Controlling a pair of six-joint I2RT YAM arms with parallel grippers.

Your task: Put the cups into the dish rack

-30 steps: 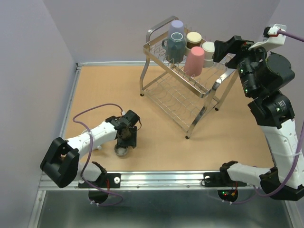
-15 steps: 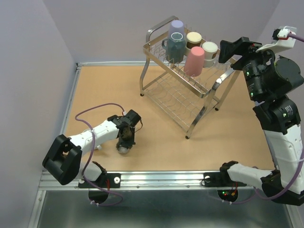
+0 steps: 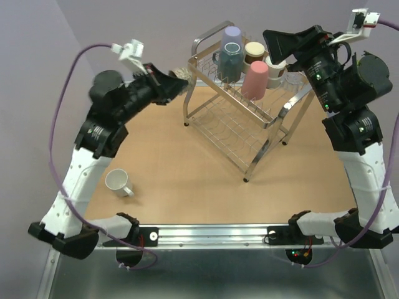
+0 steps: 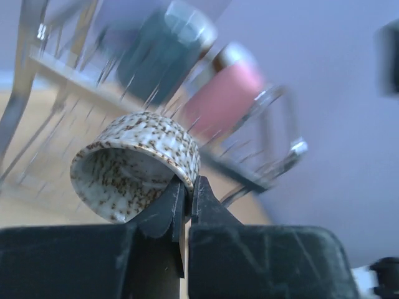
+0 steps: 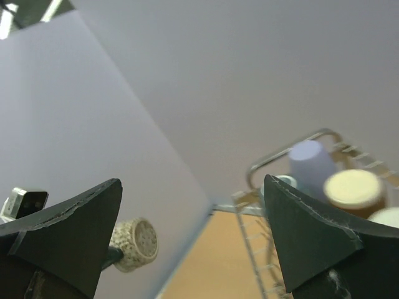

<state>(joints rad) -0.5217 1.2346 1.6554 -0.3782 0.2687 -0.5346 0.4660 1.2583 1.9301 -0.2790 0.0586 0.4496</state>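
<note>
Since the earlier frame, the left arm has risen from the near left of the desk (image 3: 187, 174) to the looped end of the dish rack (image 3: 232, 134), which stands toward the far right corner.

Left claw (image 4: 187, 187): closed to a thin pinch on the wall of a speckled cup (image 4: 134, 171), one finger inside the mouth and one outside. The cup is carried on its side.

Right claw (image 3: 282, 42): spread fully and holding nothing, beside the right end of the upper tier.

The upper tier holds a lavender cup (image 3: 232, 36), a teal cup (image 3: 229, 62), a pink cup (image 3: 255, 78) and a cream-and-brown cup (image 3: 254, 51). A white mug (image 3: 117, 182) lies near the near left corner, not yet loaded.

Recommendation: the grip takes the rim only, so the cup may pivot. Travel slowly and pass clear of the end handle. Turn the mouth downward, lower onto bare wire away from the cups already seated, and release only once the cup rests.
</note>
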